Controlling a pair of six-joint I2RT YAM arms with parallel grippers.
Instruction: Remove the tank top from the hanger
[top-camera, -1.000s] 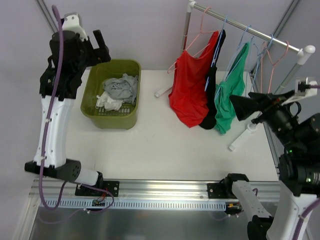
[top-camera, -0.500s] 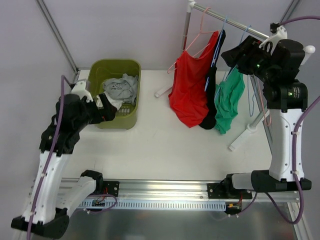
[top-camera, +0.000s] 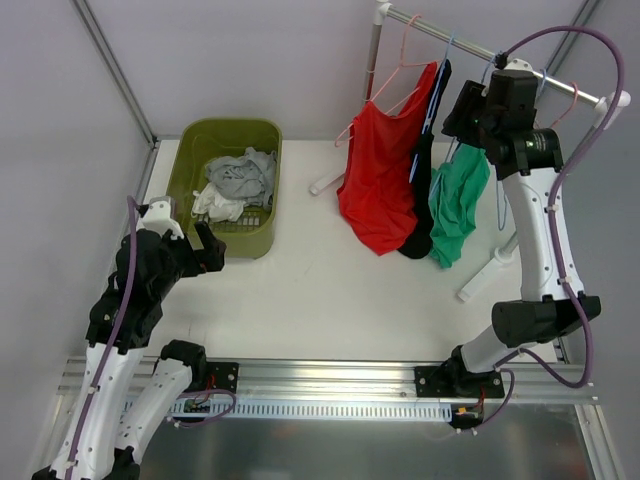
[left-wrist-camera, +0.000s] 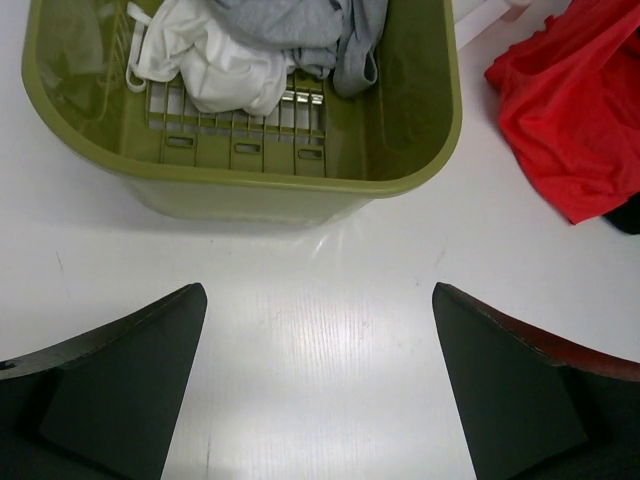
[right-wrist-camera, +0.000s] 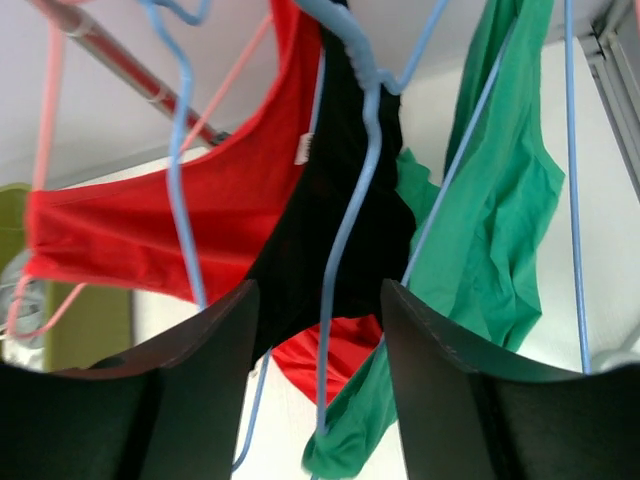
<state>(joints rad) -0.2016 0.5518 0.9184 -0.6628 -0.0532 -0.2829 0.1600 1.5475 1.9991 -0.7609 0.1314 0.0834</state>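
Note:
Three tank tops hang on hangers from the rack rail (top-camera: 470, 45): a red one (top-camera: 378, 180), a black one (top-camera: 422, 190) and a green one (top-camera: 458, 205). My right gripper (top-camera: 462, 112) is up at the rail between the black and green tops. In the right wrist view its jaws (right-wrist-camera: 318, 285) stand partly apart, and a blue hanger wire (right-wrist-camera: 345, 230) runs down between them without touching either finger. The black top (right-wrist-camera: 340, 200) is behind that wire and the green top (right-wrist-camera: 490, 230) is to its right. My left gripper (top-camera: 205, 245) is open and empty, well above the table.
A green basket (top-camera: 225, 235) with grey and white clothes (top-camera: 235, 180) stands at the back left, just beyond the left gripper (left-wrist-camera: 318, 290). Several bare pink and blue hangers hang on the rail. The rack's white feet (top-camera: 478, 278) rest on the table at the right.
My right arm has moved from the right edge to the rail, and its jaws have narrowed around the blue hanger wire. My left arm has dropped but is still well above the table.

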